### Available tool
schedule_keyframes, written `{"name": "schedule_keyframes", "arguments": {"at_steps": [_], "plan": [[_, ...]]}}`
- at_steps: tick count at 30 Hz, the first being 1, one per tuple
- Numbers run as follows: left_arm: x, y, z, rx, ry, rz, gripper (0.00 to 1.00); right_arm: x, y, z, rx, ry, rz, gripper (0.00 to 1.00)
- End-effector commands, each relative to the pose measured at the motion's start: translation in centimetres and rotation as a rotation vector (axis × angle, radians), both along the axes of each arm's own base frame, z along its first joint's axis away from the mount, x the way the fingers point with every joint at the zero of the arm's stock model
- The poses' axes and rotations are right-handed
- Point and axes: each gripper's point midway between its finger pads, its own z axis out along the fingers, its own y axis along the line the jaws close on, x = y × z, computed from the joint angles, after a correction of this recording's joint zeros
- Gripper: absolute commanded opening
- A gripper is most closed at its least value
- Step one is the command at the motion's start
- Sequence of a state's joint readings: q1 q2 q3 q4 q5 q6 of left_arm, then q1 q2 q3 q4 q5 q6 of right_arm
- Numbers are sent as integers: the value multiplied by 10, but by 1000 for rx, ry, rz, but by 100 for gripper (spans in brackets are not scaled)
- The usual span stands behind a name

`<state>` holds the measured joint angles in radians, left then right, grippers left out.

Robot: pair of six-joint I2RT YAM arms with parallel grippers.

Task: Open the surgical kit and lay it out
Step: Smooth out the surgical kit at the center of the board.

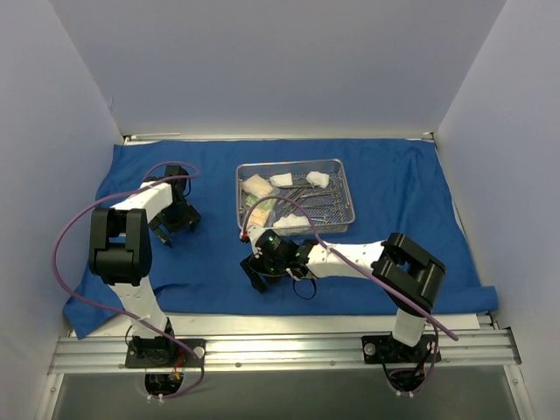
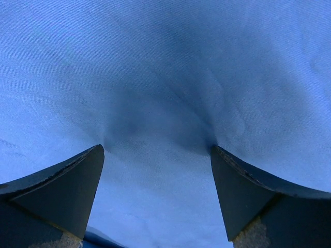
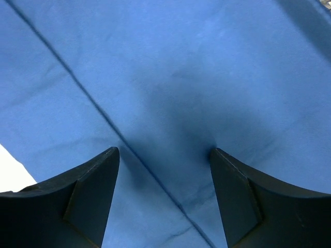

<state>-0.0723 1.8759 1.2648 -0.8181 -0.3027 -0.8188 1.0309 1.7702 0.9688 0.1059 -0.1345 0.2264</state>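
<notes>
The blue cloth drape (image 1: pixel 411 188) lies spread flat over the table. The steel wire-mesh tray (image 1: pixel 346 185) sits on it right of centre at the back, holding white gauze pads (image 1: pixel 282 179), steel instruments (image 1: pixel 319 201) and a small packet (image 1: pixel 255 185). My left gripper (image 1: pixel 171 229) is open, tips down on the cloth left of the tray; its view shows only blue cloth (image 2: pixel 165 77) between the fingers (image 2: pixel 77 181). My right gripper (image 1: pixel 257 273) is open, tips on the cloth in front of the tray; a crease (image 3: pixel 93 103) runs between its fingers (image 3: pixel 238 191).
White walls enclose the table on the left, back and right. The drape's front edge (image 1: pixel 289 311) ends just ahead of the aluminium rail (image 1: pixel 280 350) that carries both arm bases. A purple cable (image 1: pixel 61 254) loops off the left arm.
</notes>
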Motion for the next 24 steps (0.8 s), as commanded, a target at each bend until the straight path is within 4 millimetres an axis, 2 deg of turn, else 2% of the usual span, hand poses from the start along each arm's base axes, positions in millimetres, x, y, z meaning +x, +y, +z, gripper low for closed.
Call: {"name": "schedule_keyframes", "arguments": {"at_steps": [1, 6, 9, 12, 13, 15, 16, 18, 21, 24], "plan": [[3, 7, -8, 26, -4, 16, 94, -51, -12, -13, -29, 159, 89, 65], [3, 8, -9, 30, -3, 20, 94, -76, -12, -10, -30, 189, 150, 65], [3, 10, -10, 37, 3, 24, 94, -81, -16, -14, -39, 204, 156, 64], [4, 11, -10, 40, 5, 26, 94, -85, -21, -18, -53, 221, 155, 49], [4, 10, -10, 40, 6, 24, 94, -86, -21, -17, -51, 222, 154, 37], [5, 10, -11, 35, 4, 28, 94, -91, -19, -15, -49, 223, 179, 29], [6, 10, -11, 34, 3, 32, 94, -93, -18, -11, -45, 215, 190, 21], [6, 9, -11, 31, 1, 33, 94, -105, -20, -9, -66, 214, 229, 16], [8, 9, -10, 30, -6, 36, 94, -122, -17, 0, -64, 213, 269, 1], [12, 10, -12, 35, -10, 43, 94, -135, -17, 6, -73, 191, 280, 0]]}}
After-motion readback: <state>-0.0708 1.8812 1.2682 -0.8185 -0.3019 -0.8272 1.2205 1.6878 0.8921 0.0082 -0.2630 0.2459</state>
